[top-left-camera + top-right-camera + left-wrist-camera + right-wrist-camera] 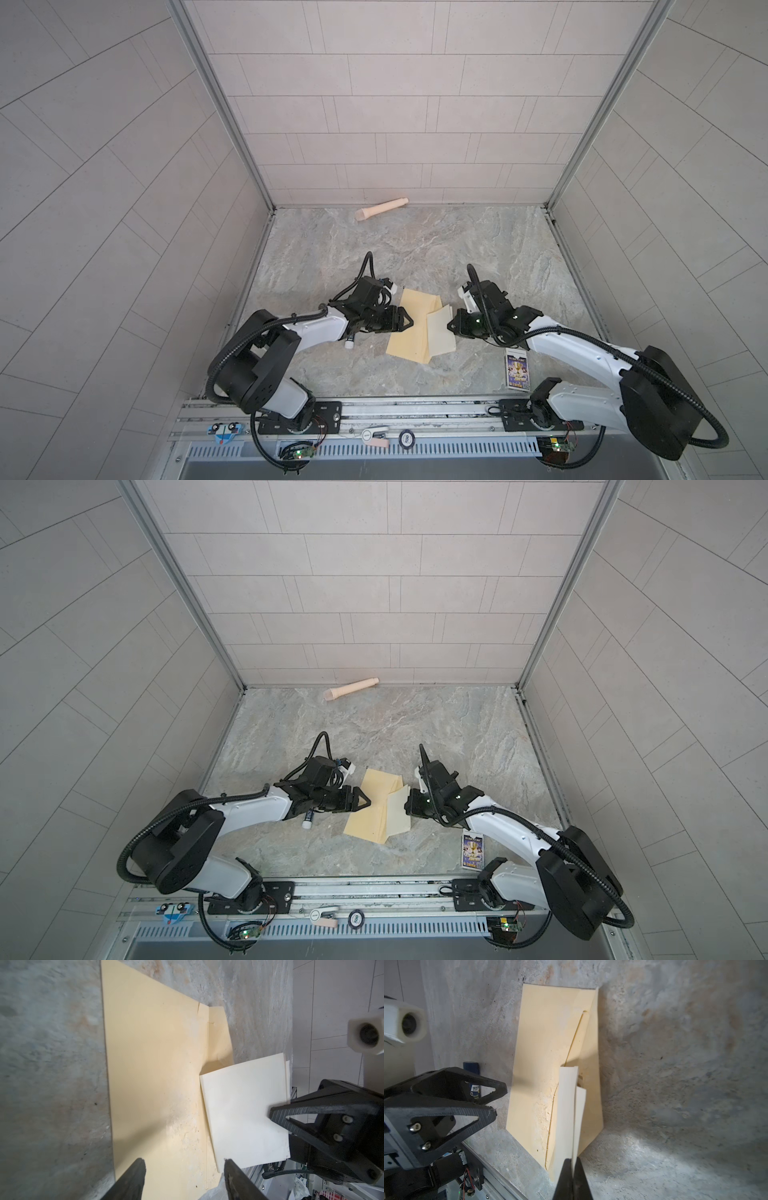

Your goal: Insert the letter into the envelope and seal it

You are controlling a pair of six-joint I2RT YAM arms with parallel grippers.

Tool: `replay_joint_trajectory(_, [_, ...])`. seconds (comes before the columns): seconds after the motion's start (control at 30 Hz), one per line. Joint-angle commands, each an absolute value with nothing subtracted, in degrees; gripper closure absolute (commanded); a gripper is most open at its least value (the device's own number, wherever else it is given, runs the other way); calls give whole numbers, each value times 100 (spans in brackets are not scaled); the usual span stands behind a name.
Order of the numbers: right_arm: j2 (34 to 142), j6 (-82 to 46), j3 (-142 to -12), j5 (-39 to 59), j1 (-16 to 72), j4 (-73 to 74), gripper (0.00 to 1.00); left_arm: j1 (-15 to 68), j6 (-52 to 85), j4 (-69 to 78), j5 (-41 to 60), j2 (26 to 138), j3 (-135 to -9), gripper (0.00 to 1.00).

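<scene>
The envelope [153,1076] lay flat on the tabletop [52,1064]. The right gripper [572,1162] was pinched shut on the edge of the folded letter [243,1113], holding it tilted at the envelope's open side (whether it was inside yet could not be told). The left gripper [184,1162] hovered over the envelope, jaws apart. Both papers looked light and floppy. The letter seemed best gripped at its trailing edge.

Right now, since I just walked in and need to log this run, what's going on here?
The right gripper is shut on the cream letter, holding its edge at the mouth of the tan envelope lying flat on the table. Most of the letter is outside. The left gripper is open over the envelope's opposite edge, holding nothing.
</scene>
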State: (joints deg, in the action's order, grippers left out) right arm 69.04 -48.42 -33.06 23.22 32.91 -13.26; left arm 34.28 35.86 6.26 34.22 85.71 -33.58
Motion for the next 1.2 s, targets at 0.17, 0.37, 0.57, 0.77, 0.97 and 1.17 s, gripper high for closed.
replay_joint_trajectory(0.17, [6936,-4835,-3849,1925,3275,-1863,100,3520,3306,107,3087,8552,-3172,34])
replay_joint_trajectory(0.37, [6987,-4758,-4189,1905,3262,-2116,100,3905,3444,146,3112,8778,-3164,37])
replay_joint_trajectory(0.57, [7067,-4718,-4309,1828,3257,-2329,100,4071,3568,141,3084,8620,-3050,38])
replay_joint_trajectory(0.77, [6873,-4762,-4151,1623,3267,-2436,100,4118,3638,-208,3031,8060,-3066,37])
replay_joint_trajectory(0.97, [6944,-4966,-4068,1648,3386,-2132,100,3982,3401,-796,2499,7747,-3338,31])
replay_joint_trajectory(1.17, [6999,-5121,-4235,1594,3597,-2092,100,3799,3395,-692,2489,8018,-3205,31])
